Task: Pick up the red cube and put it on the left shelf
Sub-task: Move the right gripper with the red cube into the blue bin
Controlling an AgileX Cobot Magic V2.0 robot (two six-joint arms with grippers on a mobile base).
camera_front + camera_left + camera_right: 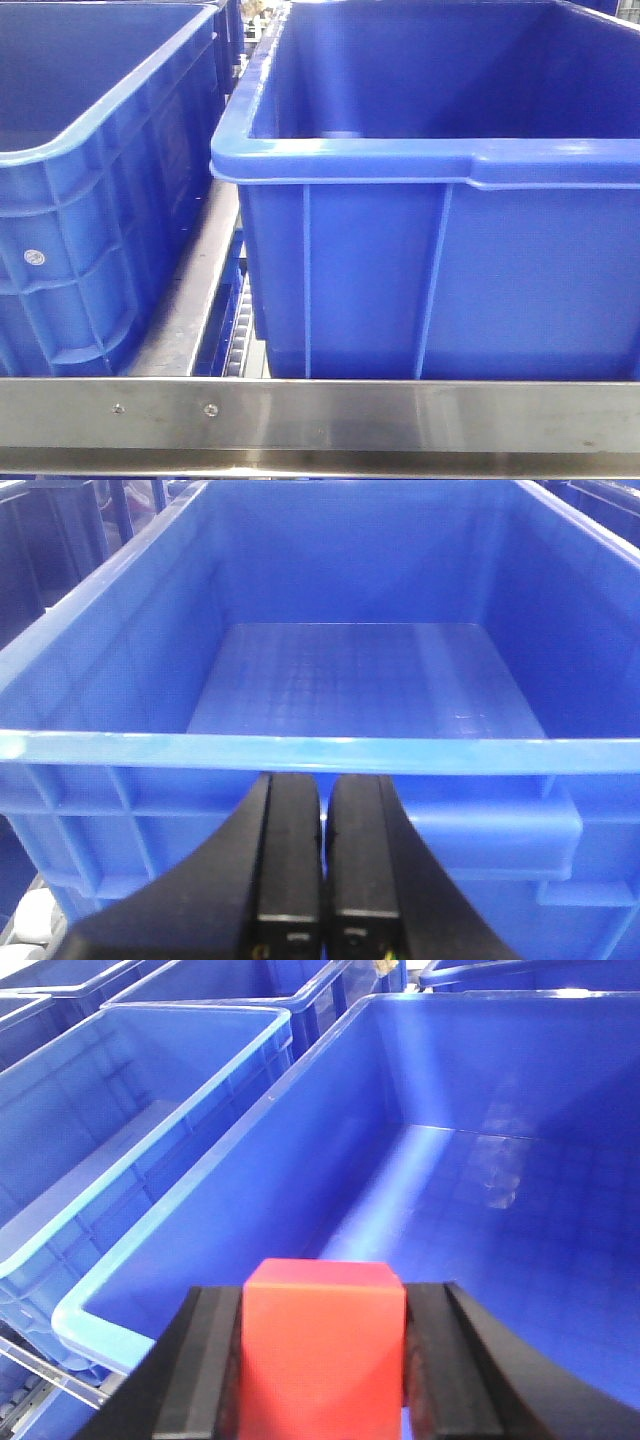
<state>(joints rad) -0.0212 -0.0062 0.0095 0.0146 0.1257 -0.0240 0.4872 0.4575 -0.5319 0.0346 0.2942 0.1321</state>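
- Between the black pads of the right tool (322, 1365), the red cube (322, 1330) is clamped on two opposite faces, with its top edge level and in plain sight.
- Ahead of and below the cube, a wide blue crate (480, 1190) opens out. Its near corner rim curves just left of the tool, and its smooth floor gives broad open room.
- Just beside it on the left stands a neighbouring crate (130, 1130). Their long rims run parallel with only a slim gap between them.
- The left tool (322, 870) has its fingers pressed together with a thin seam between them. It sits before the near rim of a deep crate (300, 750) with an open ribbed floor.
- From the front, the left shelf (400, 415) shows its brushed steel rail with two small screws (210, 409). Behind the rail stand a left-hand crate (90, 250) and a right-hand crate (430, 300), separated by a narrow channel with a metal strip (190, 300).
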